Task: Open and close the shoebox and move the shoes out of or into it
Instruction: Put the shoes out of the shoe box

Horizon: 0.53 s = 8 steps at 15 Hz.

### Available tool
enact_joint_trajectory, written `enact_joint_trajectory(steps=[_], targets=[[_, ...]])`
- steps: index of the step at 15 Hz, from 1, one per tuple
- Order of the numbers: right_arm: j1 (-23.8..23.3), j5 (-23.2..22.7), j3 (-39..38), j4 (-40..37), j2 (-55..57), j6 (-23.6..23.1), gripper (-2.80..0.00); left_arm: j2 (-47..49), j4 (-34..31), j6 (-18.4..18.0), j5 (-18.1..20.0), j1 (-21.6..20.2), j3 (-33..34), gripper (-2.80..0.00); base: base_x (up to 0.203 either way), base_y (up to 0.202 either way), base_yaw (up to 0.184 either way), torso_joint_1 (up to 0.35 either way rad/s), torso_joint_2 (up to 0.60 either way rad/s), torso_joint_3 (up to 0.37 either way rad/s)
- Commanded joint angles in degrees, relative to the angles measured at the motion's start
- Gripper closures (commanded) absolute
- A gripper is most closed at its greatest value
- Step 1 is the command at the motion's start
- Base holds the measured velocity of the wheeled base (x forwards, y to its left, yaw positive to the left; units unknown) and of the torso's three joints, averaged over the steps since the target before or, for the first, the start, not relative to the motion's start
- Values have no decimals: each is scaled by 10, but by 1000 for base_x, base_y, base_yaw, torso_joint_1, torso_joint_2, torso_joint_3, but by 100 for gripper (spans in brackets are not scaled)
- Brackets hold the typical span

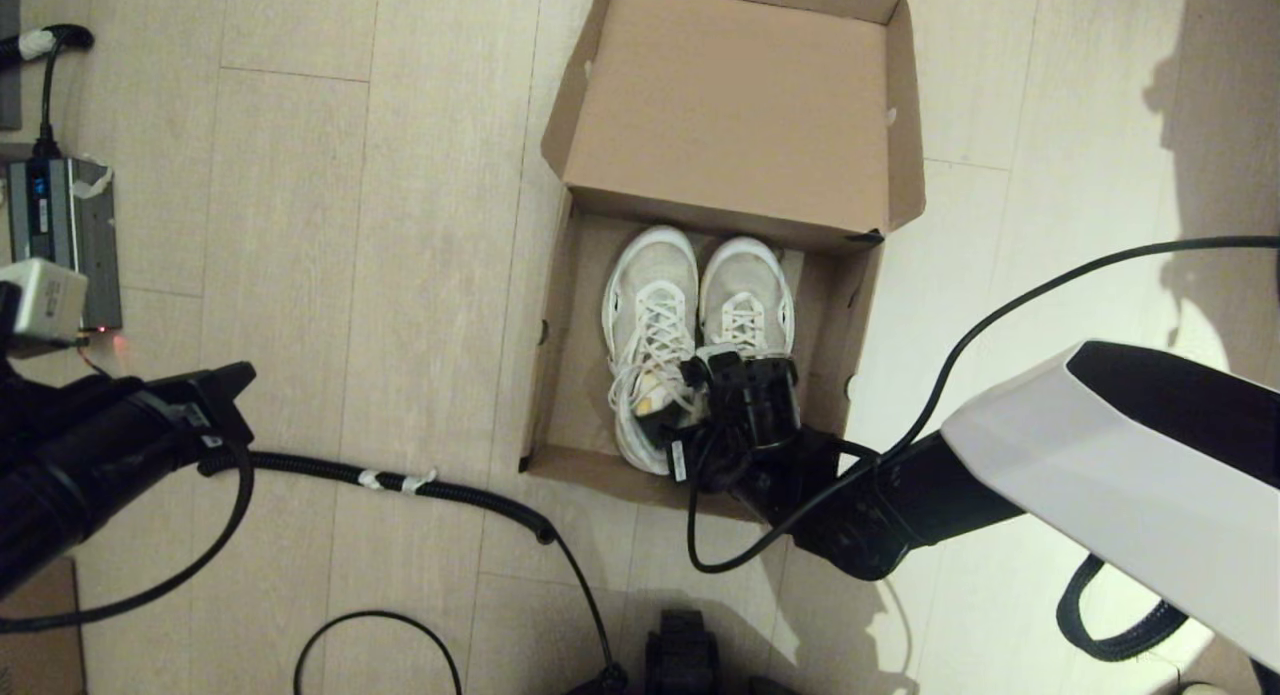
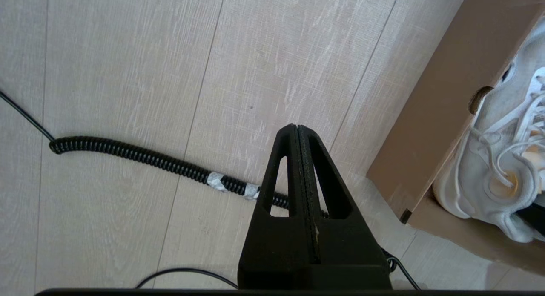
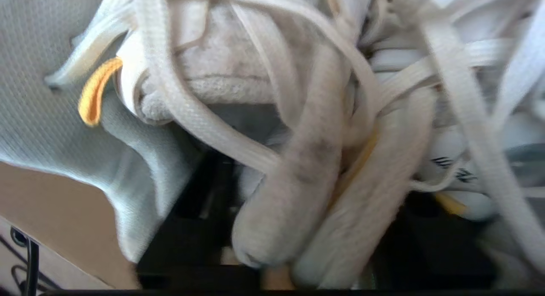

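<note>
The brown shoebox [image 1: 553, 375] stands open on the floor, its lid [image 1: 730, 105] folded back on the far side. Both white sneakers [image 1: 650, 295] lie side by side inside, toes toward the lid. My right gripper [image 1: 715, 395] reaches into the box at the heel end. In the right wrist view its black fingers [image 3: 196, 202] squeeze the two padded inner collars [image 3: 298, 193] together, amid loose laces and a yellow tag [image 3: 96, 91]. My left gripper [image 2: 296, 127] hangs shut and empty above the floor, left of the box wall [image 2: 443, 100].
A coiled black cable [image 1: 400, 480] with tape patches runs across the floor in front of the box. A grey power unit [image 1: 60, 225] sits at the far left. A brown carton corner [image 1: 35, 635] shows at the bottom left. The right arm's cable [image 1: 1000, 315] loops beside the box.
</note>
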<state>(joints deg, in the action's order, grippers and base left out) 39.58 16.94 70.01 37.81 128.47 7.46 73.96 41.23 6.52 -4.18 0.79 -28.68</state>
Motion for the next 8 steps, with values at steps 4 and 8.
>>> enact_joint_trajectory(steps=[4, 8], targets=[[2, -3, -1, -86, -97, 7, 0, -24, 1, 1, 0, 0, -1, 0, 0, 0, 0, 0, 0, 0], [4, -58, 0, -218, -206, 50, 0, -33, 1, 2, 2, 0, -1, 0, 0, 0, 0, 0, 0, 0]])
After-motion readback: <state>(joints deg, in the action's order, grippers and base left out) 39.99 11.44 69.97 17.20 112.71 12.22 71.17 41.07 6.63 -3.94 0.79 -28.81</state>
